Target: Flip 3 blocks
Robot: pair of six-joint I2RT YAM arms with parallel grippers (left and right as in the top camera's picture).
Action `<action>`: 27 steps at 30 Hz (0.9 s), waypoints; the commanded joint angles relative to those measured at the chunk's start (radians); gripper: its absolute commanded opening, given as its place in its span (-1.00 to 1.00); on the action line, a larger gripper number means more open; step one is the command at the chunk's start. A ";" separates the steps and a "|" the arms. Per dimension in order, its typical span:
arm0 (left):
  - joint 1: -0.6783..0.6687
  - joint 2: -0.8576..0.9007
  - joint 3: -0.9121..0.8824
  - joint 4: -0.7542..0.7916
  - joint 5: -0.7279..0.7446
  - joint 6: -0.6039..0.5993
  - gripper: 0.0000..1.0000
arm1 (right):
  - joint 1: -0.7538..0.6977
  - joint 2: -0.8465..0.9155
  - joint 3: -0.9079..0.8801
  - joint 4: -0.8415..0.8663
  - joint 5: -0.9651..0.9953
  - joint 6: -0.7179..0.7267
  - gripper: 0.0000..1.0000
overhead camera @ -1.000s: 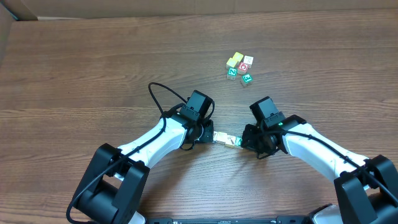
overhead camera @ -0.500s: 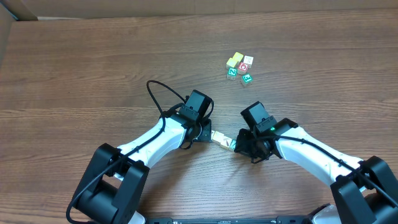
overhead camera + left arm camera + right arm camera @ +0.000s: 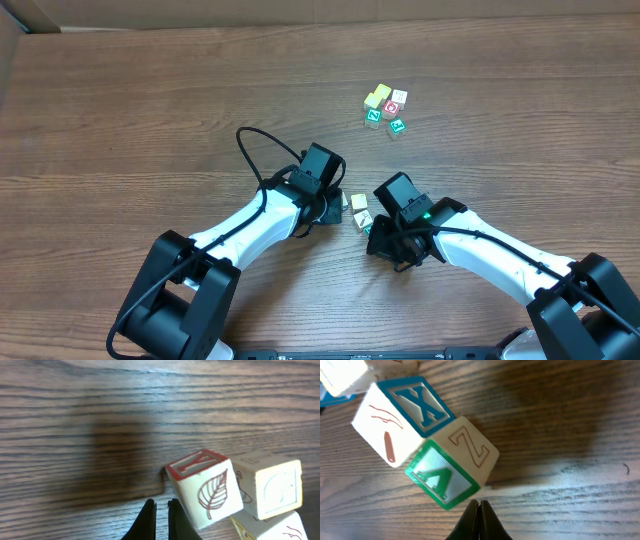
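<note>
Your right arm (image 3: 490, 250) has swung in toward the left, and the four small wooden alphabet blocks (image 3: 358, 214), a straight row a second ago, now sit bunched on the wood-grain table (image 3: 150, 100); I judge they were tumbled, so check their faces. Cubes have no long axis, but the bunch runs diagonally, with the green-faced block (image 3: 442, 477) corner-on to the right end effector (image 3: 480, 517). Both it and the left end effector (image 3: 161, 515) are pinched shut, holding nothing.

- Blue-framed block (image 3: 402, 417), upper left of the right wrist view: we read a blue X.
- Green-faced block (image 3: 452, 462), centre: we read a brown Z; its green letter is A or V.
- Red-framed block (image 3: 202, 487), lower right of the left wrist view: we read Y.
</note>
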 commanded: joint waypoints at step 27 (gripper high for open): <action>0.293 0.032 0.269 -0.410 0.085 0.044 -0.92 | -0.045 -0.016 0.322 -0.252 0.037 -0.199 -0.30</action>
